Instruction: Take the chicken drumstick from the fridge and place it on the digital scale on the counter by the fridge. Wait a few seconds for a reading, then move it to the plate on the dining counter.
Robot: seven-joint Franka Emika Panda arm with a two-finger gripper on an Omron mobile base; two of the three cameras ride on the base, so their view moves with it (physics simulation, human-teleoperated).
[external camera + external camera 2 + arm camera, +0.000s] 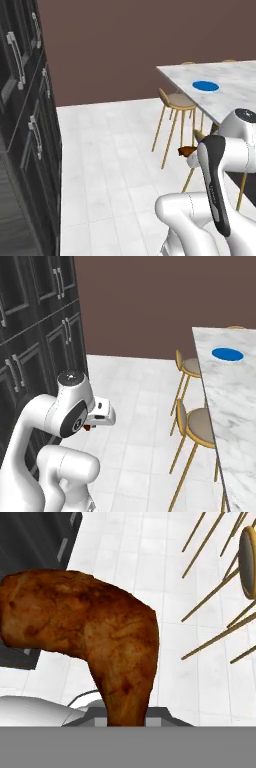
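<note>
My gripper (125, 718) is shut on the thin end of the chicken drumstick (90, 629), a reddish-brown roasted piece whose thick end fills the hand view. The drumstick (186, 150) peeks out beside my white forearm, held in the air above the floor. A sliver of the drumstick (87, 427) also shows under the hand. The blue plate (205, 86) lies on the white marble dining counter (235, 100), ahead and to the right. From the right base view the plate (227, 354) sits on the far part of the dining counter (230, 421). The fridge and the digital scale are out of view.
Dark wood-grain cabinets (30, 130) line the left side, cabinets (40, 331). Yellow-legged chairs (176, 102) stand along the counter's near edge, one chair (199, 423) close by. White tiled floor (115, 165) lies open between cabinets and counter.
</note>
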